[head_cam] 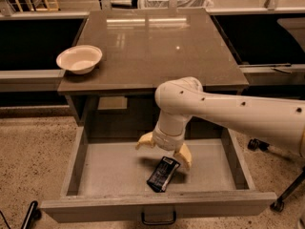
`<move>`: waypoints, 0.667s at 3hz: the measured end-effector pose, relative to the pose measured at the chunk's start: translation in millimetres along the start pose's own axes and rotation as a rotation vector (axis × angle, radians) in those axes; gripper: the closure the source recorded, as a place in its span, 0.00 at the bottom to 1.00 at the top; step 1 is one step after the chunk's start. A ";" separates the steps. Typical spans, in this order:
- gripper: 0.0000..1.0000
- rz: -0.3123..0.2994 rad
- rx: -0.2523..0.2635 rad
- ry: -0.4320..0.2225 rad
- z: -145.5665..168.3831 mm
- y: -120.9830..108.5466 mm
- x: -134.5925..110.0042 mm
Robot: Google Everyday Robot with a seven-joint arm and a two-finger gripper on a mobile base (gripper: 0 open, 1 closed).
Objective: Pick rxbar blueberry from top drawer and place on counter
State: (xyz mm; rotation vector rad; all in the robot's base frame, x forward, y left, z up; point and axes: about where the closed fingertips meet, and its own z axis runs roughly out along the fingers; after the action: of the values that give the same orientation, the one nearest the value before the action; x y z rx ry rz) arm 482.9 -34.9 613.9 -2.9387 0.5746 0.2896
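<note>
Speckled tan floor, long grey side ledges, a wire basket behind.

We see a dark navy wrapper with white print on the rxbar blueberry, against the pale grey floor of the top drawer. The gripper, just above the bar inside the drawer, has 2 tan-yellow fingers on a cream-white arm. The counter is glossy grey-brown, the bowl cream, the ground speckled beige.
</note>
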 end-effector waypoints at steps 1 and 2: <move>0.00 0.003 0.027 0.019 1.9 -1.1 -7.1; 0.00 0.024 -0.003 0.061 15.3 -1.0 -8.5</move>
State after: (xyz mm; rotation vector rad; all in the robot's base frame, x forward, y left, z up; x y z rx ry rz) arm 473.1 -28.4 600.9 -2.9541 0.6183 0.2045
